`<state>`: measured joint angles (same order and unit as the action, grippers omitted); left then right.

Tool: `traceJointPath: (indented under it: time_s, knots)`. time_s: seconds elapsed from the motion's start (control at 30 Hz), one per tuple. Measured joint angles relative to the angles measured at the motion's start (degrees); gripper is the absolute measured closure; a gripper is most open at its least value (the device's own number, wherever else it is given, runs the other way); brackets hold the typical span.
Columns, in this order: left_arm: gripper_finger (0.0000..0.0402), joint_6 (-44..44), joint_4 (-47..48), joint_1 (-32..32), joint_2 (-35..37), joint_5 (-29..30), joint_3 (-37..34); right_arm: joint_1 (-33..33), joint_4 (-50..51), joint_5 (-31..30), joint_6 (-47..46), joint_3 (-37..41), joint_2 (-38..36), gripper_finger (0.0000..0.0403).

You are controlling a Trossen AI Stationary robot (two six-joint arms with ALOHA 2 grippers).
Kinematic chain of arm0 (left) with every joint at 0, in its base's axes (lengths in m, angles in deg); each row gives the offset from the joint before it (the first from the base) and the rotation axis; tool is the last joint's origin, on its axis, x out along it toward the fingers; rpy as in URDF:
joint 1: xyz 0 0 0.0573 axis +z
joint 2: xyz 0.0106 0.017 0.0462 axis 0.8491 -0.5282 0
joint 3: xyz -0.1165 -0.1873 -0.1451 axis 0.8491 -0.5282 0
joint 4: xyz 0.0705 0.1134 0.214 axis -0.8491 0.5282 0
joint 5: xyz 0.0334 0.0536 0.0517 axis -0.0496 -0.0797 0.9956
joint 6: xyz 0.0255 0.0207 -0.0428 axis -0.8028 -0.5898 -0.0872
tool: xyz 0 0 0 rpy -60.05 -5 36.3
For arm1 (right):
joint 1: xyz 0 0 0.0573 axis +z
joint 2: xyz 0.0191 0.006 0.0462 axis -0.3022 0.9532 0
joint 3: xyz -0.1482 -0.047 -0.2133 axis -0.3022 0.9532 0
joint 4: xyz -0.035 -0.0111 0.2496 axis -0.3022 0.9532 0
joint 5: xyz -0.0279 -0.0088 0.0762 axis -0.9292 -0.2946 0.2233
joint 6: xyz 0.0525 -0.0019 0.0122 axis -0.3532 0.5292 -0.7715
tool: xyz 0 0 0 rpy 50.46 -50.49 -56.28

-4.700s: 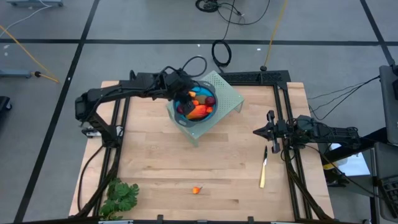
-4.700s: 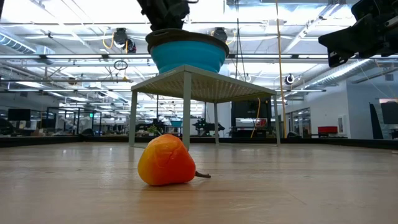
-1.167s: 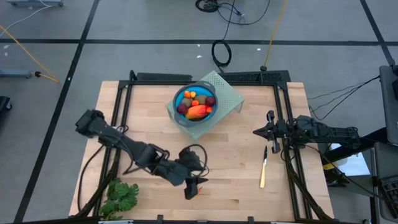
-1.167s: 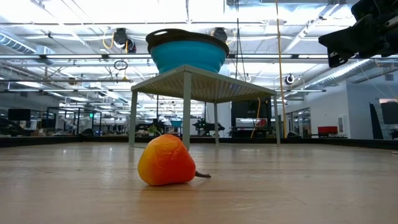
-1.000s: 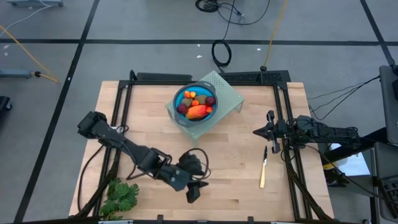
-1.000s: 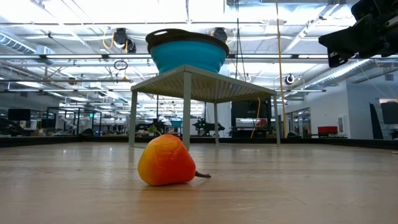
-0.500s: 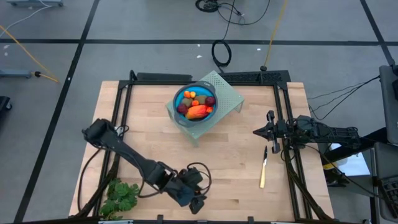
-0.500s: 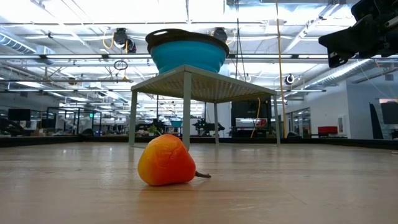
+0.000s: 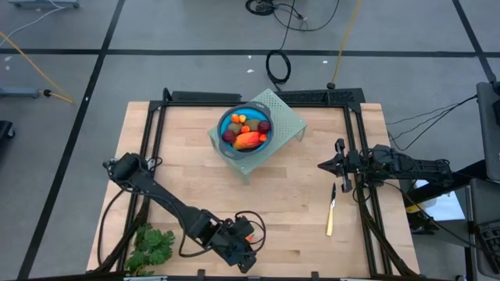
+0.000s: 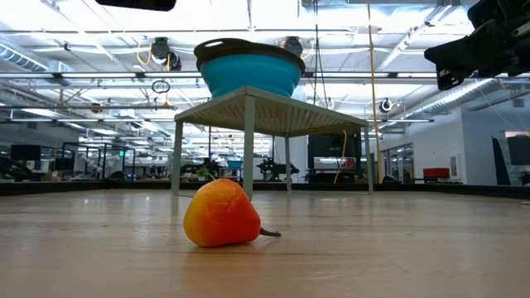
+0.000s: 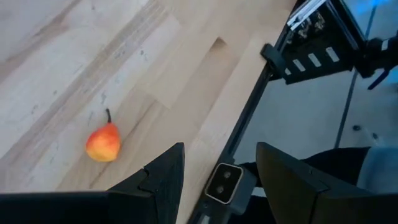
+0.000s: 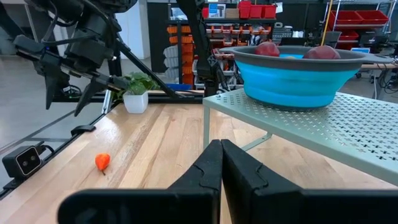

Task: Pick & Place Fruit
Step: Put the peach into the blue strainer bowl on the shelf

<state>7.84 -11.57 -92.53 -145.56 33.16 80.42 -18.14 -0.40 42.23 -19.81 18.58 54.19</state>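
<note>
I see my left gripper [image 9: 248, 262] low at the frame's bottom centre, fingers apart and empty, just beside the small orange pear [image 9: 249, 237]. The other fruit [image 9: 247, 139] sits in the blue bowl [image 9: 224, 123] at upper centre. My right gripper [image 9: 324, 165] waits at the right edge, fingers closed on nothing.

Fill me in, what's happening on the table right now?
The left gripper hangs open above the near table edge by the small orange-red pear, which lies loose on the wood, not held. The blue bowl on the perforated stand already holds several fruit. The right gripper waits shut at the right side, above the knife.
</note>
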Motion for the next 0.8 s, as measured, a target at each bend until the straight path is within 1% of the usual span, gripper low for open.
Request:
traceJointPath:
  time_s: [0.17, 0.27, 0.4, 0.57, 0.67, 0.8]
  knots:
    - [0.0202, -7.23, 1.52, -0.02, 0.01, 0.82, 0.0, 0.0, 0.0, 0.0, 0.0, 0.0, 0.0, 0.0403]
    - [0.0202, -12.34, 4.97, -0.11, 0.01, 2.27, 0.0, 0.01, 0.02, 0.0, 0.0, 0.0, 0.0, 0.0403]
    - [0.0202, -17.54, 8.47, -0.11, 0.01, 2.5, 0.0, -0.01, 0.02, 0.0, 0.0, 0.0, 0.0, 0.0403]
    - [0.0202, -20.52, 9.49, 0.27, 0.01, 2.55, 0.0, 0.01, 0.02, 0.0, 0.0, 0.0, 0.0, 0.0403]
    - [0.0202, -20.73, 9.49, 0.58, -0.01, 2.57, 0.0, 0.0, 0.02, 0.0, 0.0, 0.0, 0.0, 0.0403]
    - [0.0202, -20.83, 9.32, 0.96, -1.92, 2.13, 0.02, 0.01, 0.07, 0.0, 0.0, 0.0, 0.02, 0.0403]
